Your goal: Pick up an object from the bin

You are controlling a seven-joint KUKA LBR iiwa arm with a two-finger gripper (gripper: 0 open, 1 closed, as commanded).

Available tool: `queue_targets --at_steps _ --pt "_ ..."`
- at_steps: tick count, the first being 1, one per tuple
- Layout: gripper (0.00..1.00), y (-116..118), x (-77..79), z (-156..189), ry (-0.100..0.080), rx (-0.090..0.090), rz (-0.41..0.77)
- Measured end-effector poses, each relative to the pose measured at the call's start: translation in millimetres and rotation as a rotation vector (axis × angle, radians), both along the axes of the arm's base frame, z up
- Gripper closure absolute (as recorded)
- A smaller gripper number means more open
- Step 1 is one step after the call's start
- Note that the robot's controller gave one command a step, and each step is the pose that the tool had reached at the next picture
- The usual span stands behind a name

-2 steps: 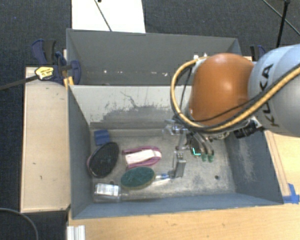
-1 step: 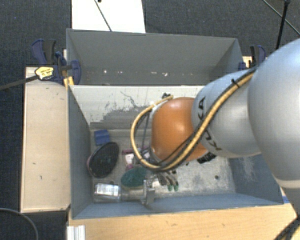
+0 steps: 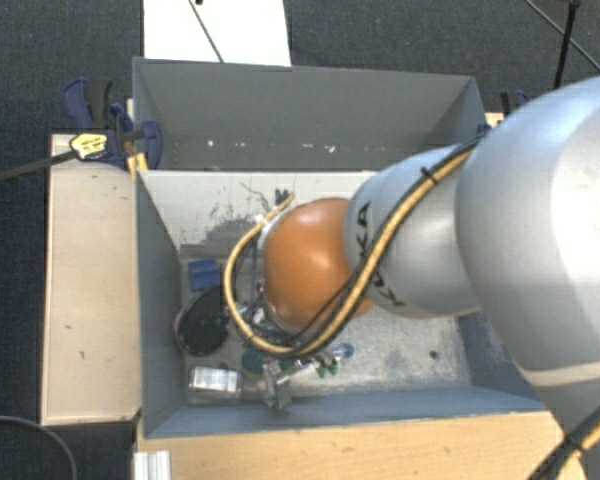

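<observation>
Against the bin's near wall, a silvery packet lies beside the hand.

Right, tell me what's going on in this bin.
The arm reaches from the right down into the grey bin, its gripper low near the bin's lower left corner. Closest to it lie a silvery block, a black round thing and some small green bits. Whether it holds anything cannot be told.
</observation>
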State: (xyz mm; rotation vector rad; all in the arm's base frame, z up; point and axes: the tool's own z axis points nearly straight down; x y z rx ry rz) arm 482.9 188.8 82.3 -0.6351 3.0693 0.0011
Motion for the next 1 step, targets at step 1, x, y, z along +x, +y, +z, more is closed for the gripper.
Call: queue_targets --at_steps 1 --pt "0.0 -26.4 2.8 -10.9 -0.002 0.001 -0.014"
